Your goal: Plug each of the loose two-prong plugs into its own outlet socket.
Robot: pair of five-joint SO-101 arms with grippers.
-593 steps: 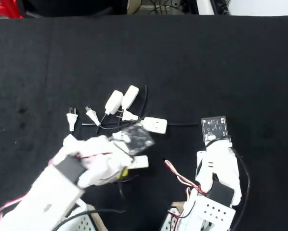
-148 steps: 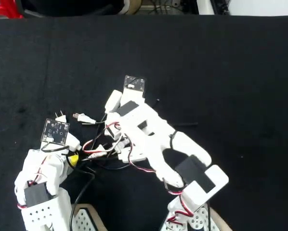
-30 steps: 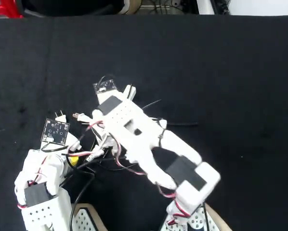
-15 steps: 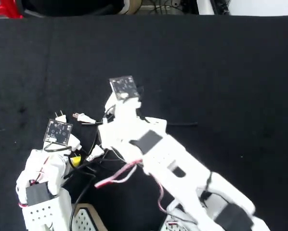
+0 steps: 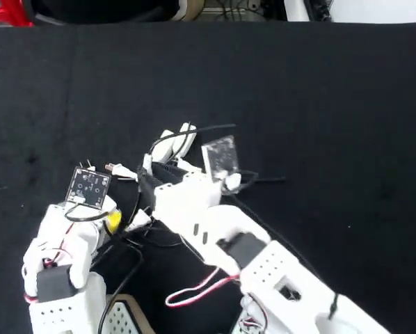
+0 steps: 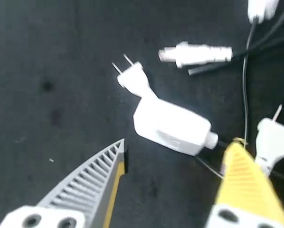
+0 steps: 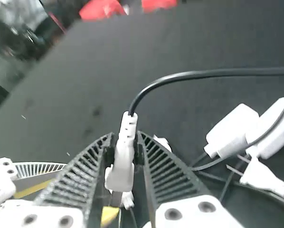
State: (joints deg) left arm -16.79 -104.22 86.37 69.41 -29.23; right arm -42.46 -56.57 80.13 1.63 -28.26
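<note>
High view: black table [image 5: 333,104]. Left arm [image 5: 58,250] at the near left corner; right arm [image 5: 215,223] stretched from the near right to a cluster of white plugs and wires at the middle. Right gripper [image 5: 152,170] at the cluster's left side, with a black cable [image 5: 194,129] arching up from it and over two white outlet sockets [image 5: 174,139] that lie side by side. Loose two-prong plug [image 5: 122,170] flat on the table just left of that gripper, prongs pointing left.

Left wrist view: left gripper [image 6: 177,145] spread wide and holding nothing, grey finger [image 6: 94,180] and yellow finger [image 6: 241,185] on either side of a white pronged block [image 6: 173,126] lying on the table, its two prongs at the end away from the gripper. Beyond it, a slim white plug [image 6: 199,53] lying crosswise. Just beside the yellow finger, a flat white plug [image 6: 273,140] with one prong visible. Thin black wire [image 6: 245,95] running between them.

Right wrist view: right gripper clamped on a white held plug [image 7: 120,166], upright between the ribbed fingers, the black cable leaving its top and curving away. Outlet sockets farther off on the table, with a small two-prong plug [image 7: 268,179] just beside them.
</note>
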